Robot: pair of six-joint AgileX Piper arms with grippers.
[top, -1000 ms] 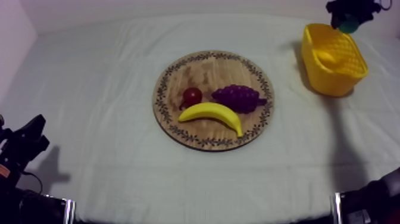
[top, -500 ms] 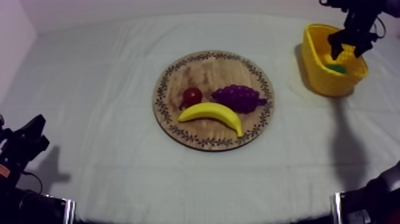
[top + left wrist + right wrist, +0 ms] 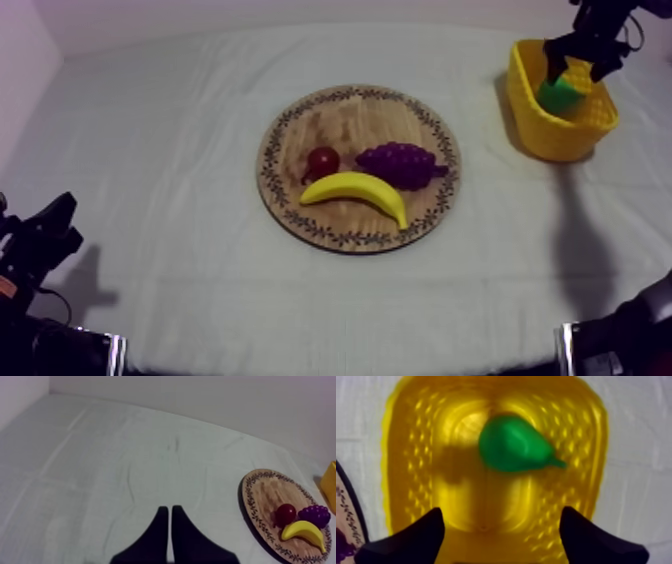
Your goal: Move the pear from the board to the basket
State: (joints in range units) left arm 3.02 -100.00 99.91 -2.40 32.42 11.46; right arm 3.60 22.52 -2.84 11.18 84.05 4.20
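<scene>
- Right gripper (image 3: 578,66) is hovering over the basket (image 3: 545,138), its fingers (image 3: 411,538) standing wide apart and gripping nothing.
- Pear (image 3: 513,443) is lying loose on the basket floor, straight beneath this gripper and touching neither finger.
- A second ago the gripper was holding the pear above the basket's far rim. Half a second ago the pear was already down inside, with the fingers spread over it.
- Since then the gripper is sitting in a slightly different place over the basket, and the pear is lying slightly shifted on the floor.
- Left gripper (image 3: 169,510) is resting low at its own side of the cloth (image 3: 180,120), fingers lying together as a narrow wedge with nothing in them. It is sitting where it sat a second ago.
- Board (image 3: 340,120) is lying between the two grippers, well apart from each.
- Banana (image 3: 355,189), grapes (image 3: 400,163) and red fruit (image 3: 322,160) are sitting on the board, unmoved across the last second.
</scene>
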